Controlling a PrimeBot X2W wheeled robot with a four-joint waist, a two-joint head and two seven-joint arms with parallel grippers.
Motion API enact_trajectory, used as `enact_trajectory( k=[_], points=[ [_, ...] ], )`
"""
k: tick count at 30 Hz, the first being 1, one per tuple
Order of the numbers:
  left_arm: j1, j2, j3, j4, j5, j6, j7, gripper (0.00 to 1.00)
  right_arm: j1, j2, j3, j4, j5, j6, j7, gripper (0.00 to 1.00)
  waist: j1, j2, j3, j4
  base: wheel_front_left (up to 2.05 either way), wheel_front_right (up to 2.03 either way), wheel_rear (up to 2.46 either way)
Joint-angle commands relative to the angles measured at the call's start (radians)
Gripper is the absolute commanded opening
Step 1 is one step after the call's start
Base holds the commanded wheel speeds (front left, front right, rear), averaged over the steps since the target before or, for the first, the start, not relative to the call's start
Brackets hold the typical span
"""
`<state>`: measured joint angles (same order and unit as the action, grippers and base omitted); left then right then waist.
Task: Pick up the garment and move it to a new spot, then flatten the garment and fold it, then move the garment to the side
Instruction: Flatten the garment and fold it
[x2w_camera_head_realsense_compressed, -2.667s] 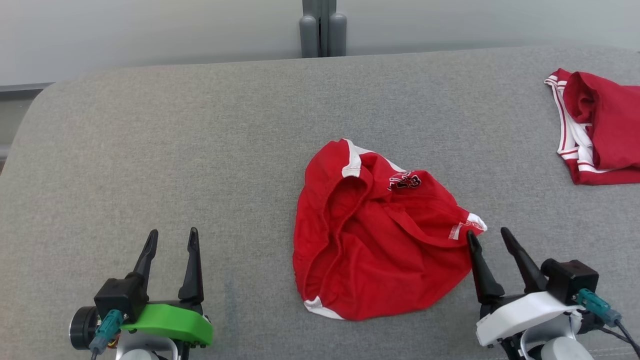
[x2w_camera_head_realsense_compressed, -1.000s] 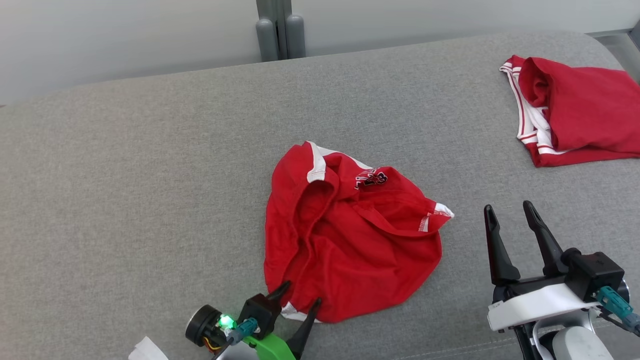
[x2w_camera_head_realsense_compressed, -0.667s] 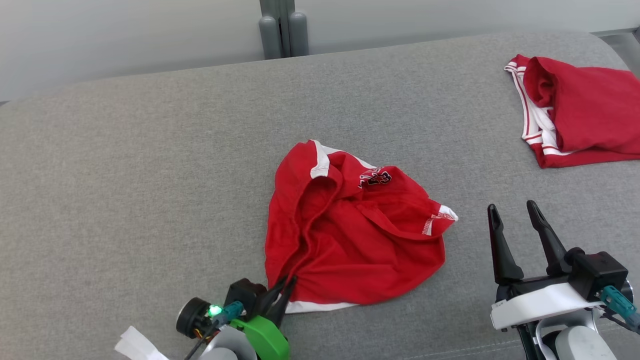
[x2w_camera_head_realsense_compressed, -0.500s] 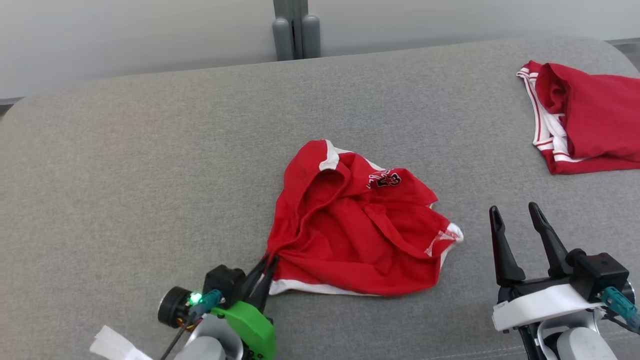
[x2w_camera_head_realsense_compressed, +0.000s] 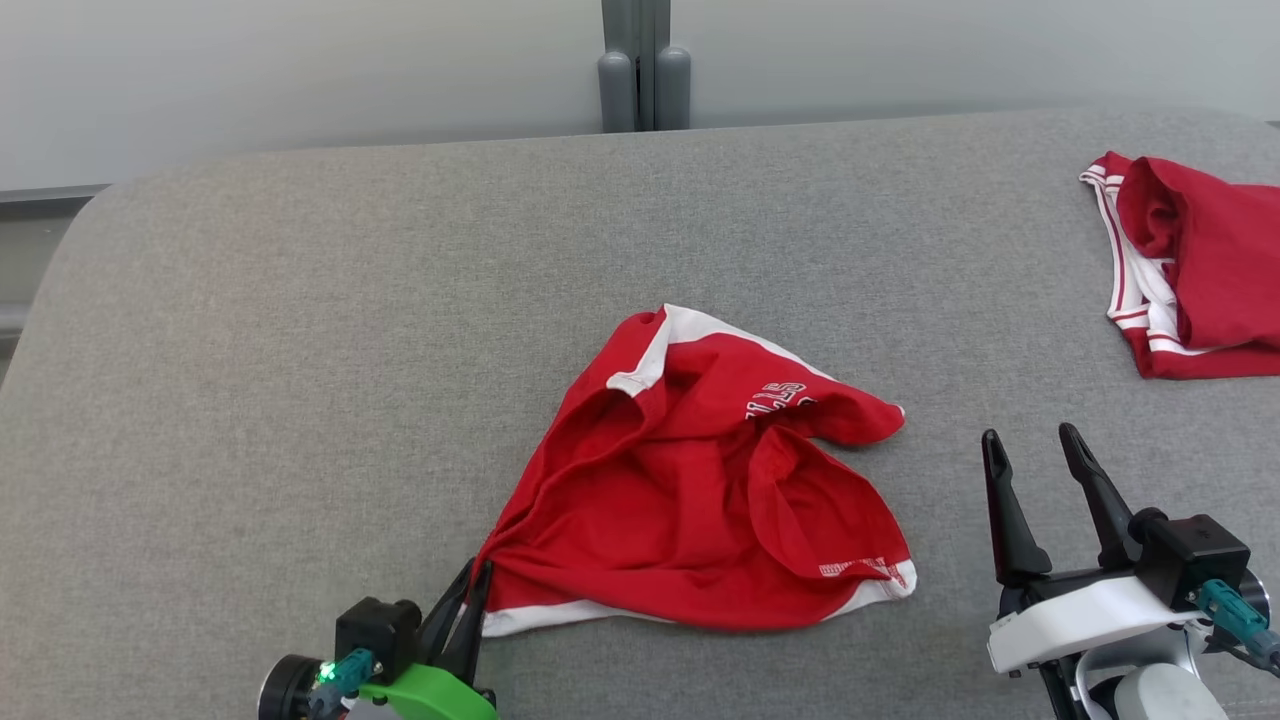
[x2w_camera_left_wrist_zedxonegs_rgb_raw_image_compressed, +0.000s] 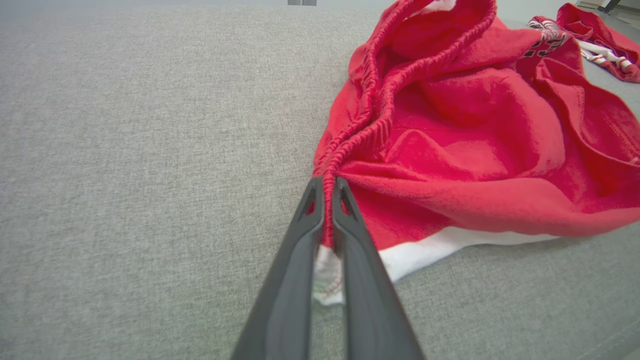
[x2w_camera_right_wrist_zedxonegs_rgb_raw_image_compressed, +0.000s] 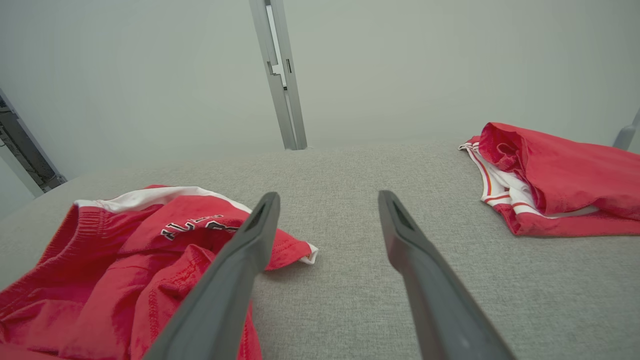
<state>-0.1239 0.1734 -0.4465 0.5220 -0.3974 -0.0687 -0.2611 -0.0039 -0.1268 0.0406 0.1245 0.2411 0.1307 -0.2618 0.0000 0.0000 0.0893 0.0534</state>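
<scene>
A table (x2w_camera_head_realsense_compressed: 300, 330) with rounded corners, covered in coarse grey woven cloth, took up most of the head view. At its centre lay the red shorts (x2w_camera_head_realsense_compressed: 690, 500), a crumpled, roughly triangular heap of soft knit. They had white hem bands, pale lettering and a ribbed, gathered elastic waistband. In the upper right sat a second red garment (x2w_camera_head_realsense_compressed: 1200, 260), folded into a flatter block with red-and-white striped trim, well apart from the shorts. A grey post (x2w_camera_head_realsense_compressed: 645, 70) stood behind the table's far edge at top centre. At the lower left, the left end effector (x2w_camera_head_realsense_compressed: 478, 572) had its slim dark fingers pinched together on the shorts' near-left corner, where waistband met white hem. At the lower right, the right end effector (x2w_camera_head_realsense_compressed: 1030, 436) had its fingers spread apart, holding nothing, just beside the shorts.
</scene>
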Motion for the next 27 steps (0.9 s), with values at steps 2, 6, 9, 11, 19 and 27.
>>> enact_trajectory(
  k=[2,6,9,11,19,27],
  points=[
    [0.003,-0.008,0.013,-0.029,0.02,0.005,-0.005,1.0,0.007,-0.002,0.002,0.006,-0.001,0.0,-0.004,1.0,0.0,0.0,-0.006,0.008,0.0,0.0,0.0],
    [0.006,-0.022,0.043,-0.085,0.046,0.006,-0.004,1.0,0.004,-0.003,0.009,0.011,0.002,0.0,-0.004,1.0,0.0,0.0,-0.019,0.017,0.0,0.0,0.0],
    [0.019,-0.029,0.076,-0.132,0.068,0.009,-0.004,1.0,0.001,-0.004,0.018,0.01,0.002,0.0,-0.004,1.0,0.0,0.0,-0.028,0.021,0.0,0.0,0.0],
    [0.026,-0.034,0.106,-0.167,0.077,0.012,-0.004,1.0,0.0,-0.007,0.027,0.009,0.005,0.0,-0.004,1.0,0.0,0.0,-0.032,0.025,0.0,0.0,0.0],
    [0.056,-0.042,0.255,-0.276,0.13,0.029,-0.004,1.0,0.01,-0.007,0.059,0.016,0.01,0.0,-0.004,1.0,0.0,0.0,-0.044,0.038,0.0,0.0,0.0],
    [0.096,-0.048,0.368,-0.318,0.165,0.013,-0.004,1.0,0.014,-0.011,0.08,0.028,0.02,0.0,-0.004,1.0,0.0,0.0,-0.047,0.046,0.0,0.0,0.0]
  ],
)
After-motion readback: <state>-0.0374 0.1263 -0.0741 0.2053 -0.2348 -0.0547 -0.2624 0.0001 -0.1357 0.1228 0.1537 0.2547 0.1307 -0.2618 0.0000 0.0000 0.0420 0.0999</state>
